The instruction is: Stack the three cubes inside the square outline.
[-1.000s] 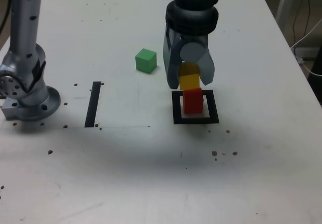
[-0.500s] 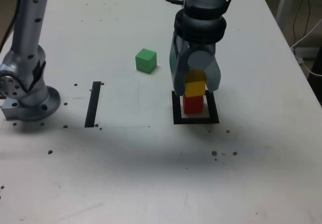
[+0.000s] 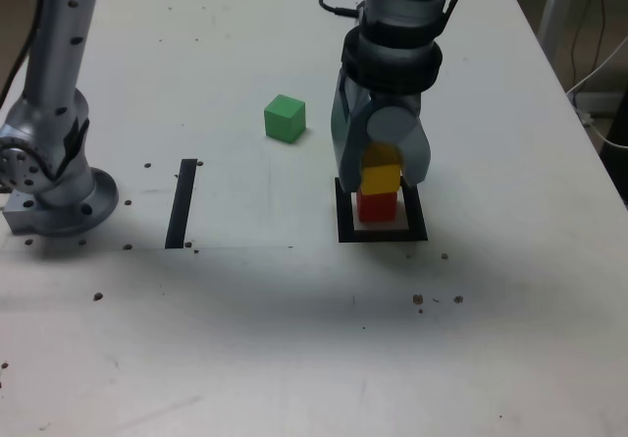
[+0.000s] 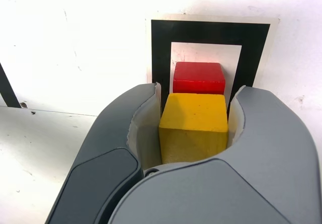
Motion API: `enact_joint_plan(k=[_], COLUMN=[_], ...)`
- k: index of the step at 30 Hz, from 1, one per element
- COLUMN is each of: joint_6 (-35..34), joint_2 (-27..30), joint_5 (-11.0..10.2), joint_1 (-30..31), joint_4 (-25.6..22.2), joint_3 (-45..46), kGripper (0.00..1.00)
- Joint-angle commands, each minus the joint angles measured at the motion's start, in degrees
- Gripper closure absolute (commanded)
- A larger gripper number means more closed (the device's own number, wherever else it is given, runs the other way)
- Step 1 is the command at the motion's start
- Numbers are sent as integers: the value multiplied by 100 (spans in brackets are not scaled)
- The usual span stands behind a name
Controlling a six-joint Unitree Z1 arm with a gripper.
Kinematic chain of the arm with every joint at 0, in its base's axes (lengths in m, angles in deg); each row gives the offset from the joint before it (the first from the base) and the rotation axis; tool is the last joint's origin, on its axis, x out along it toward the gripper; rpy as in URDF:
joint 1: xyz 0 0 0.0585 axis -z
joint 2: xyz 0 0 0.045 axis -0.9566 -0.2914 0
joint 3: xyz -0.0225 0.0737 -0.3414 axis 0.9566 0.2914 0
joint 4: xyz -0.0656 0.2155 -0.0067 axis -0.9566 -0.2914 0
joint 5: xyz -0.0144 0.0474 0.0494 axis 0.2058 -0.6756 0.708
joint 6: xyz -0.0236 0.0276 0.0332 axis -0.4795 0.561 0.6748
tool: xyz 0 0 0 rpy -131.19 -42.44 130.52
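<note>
Claw [image 4: 193, 118] gripping yellow cube [image 4: 193, 128]; red cube [image 4: 199, 78] inside square outline [image 4: 161, 58]; green cube [image 3: 285, 119] apart

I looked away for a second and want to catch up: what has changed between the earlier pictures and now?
The gripper, still holding the yellow cube, moved toward the exterior view's right and slightly down, so the yellow cube now hides more of the red cube. The red cube, green cube and square outline stayed put.

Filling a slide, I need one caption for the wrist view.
The end effector grips the yellow cube near the red cube inside the black square outline.
</note>
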Motion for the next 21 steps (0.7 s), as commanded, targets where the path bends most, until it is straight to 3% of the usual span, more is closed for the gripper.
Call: enact_joint_plan(k=[1, 14, 17, 21], joint_6=[16, 43, 57, 97], joint_2=[-15, -16, -11, 3], joint_5=[8, 13, 29, 52], joint_1=[-25, -85, -85, -85], joint_4=[13, 40, 87, 246], joint_3=[21, 65, 74, 146], kGripper=[67, 64, 56, 37])
